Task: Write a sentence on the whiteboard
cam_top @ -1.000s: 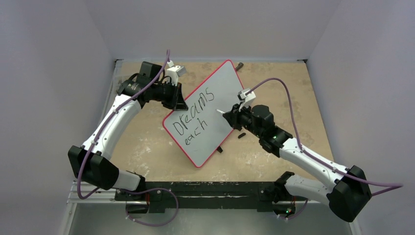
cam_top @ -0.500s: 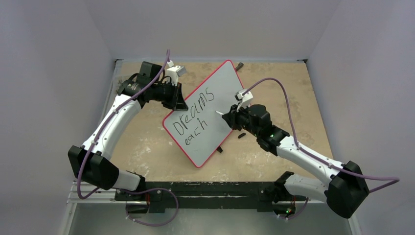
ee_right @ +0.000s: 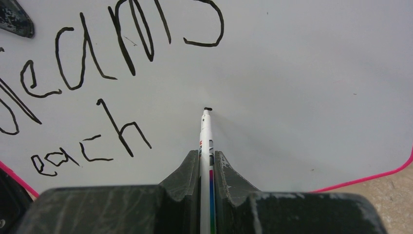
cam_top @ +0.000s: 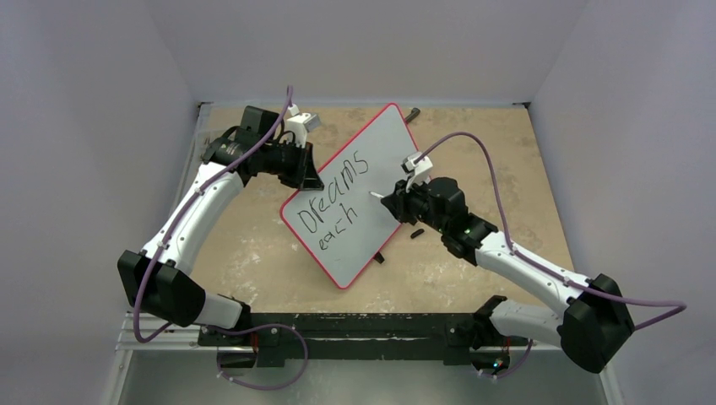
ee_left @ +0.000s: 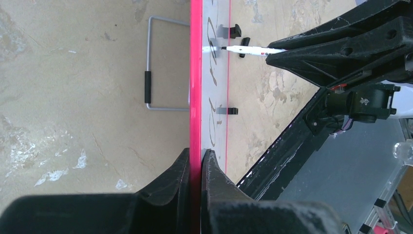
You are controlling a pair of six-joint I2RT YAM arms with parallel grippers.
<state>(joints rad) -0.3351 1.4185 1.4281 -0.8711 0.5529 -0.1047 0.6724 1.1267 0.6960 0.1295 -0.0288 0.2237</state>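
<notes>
Right gripper [ee_right: 206, 156]: crept slightly leftward across large white, red-rimmed whiteboard [cam_top: 387, 148]; clamped on slim white, black-tipped marker [ee_right: 206, 127], tip touching whiteboard just right of black handwritten sentence "Dreams each" [cam_top: 335, 205]. Left gripper [ee_left: 196, 153]: pinched on whiteboard's red edge, unmoved. Risks: whiteboard slipping under pen pressure; tip lifting, breaking the stroke.

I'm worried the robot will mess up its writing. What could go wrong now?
The left gripper pinches the whiteboard only by its thin red rim, so it might shift when pressed. The marker in the right gripper might slip or tilt, making wobbly letters after "each".
</notes>
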